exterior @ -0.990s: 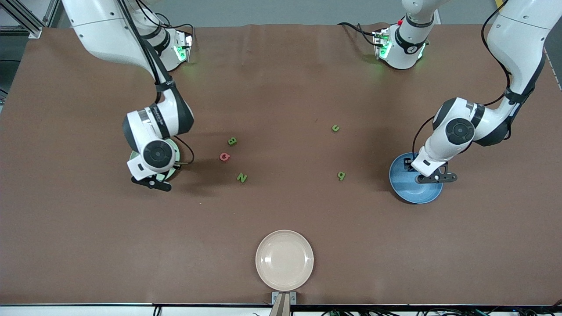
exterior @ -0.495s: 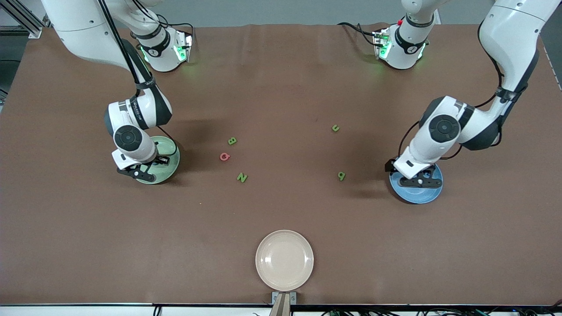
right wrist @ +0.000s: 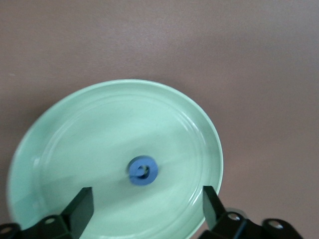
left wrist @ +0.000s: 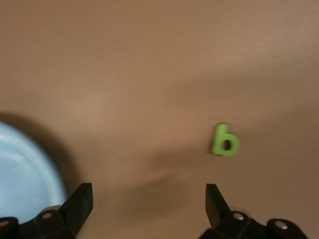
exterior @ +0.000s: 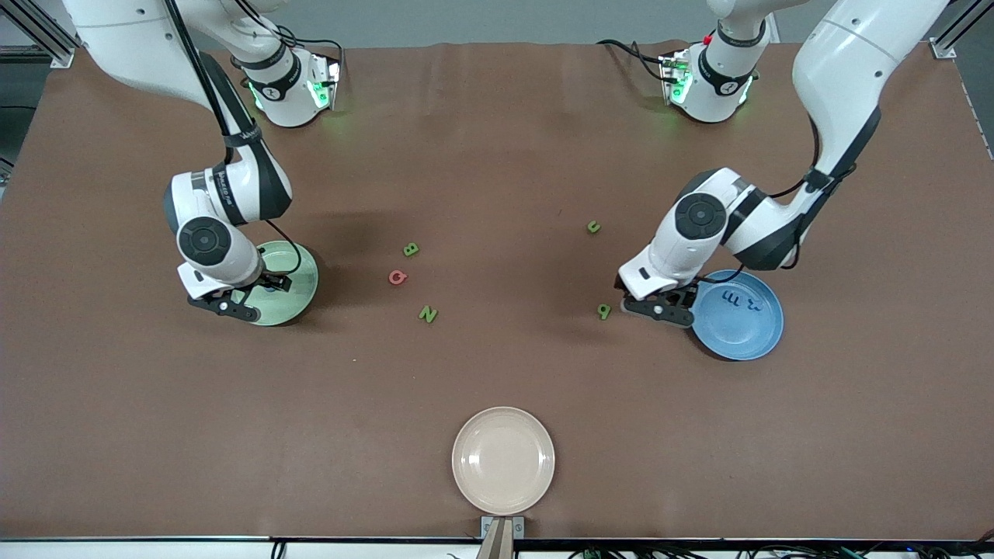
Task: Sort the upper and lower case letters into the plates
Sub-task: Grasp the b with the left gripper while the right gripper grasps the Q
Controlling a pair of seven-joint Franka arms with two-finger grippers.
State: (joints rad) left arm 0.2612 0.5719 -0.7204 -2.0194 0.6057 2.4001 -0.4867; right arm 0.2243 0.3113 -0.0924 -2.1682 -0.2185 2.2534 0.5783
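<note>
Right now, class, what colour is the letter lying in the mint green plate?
Blue. The letter shows best in the right wrist view, in the mint green plate.

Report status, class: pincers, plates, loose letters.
Left pincer open beside blue plastic plate, near green letter. Right pincer open over mint plate.

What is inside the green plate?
One small blue round letter lies in the middle of the green plate. The right gripper hangs open over the plate, and the arm hides part of it in the front view.
</note>
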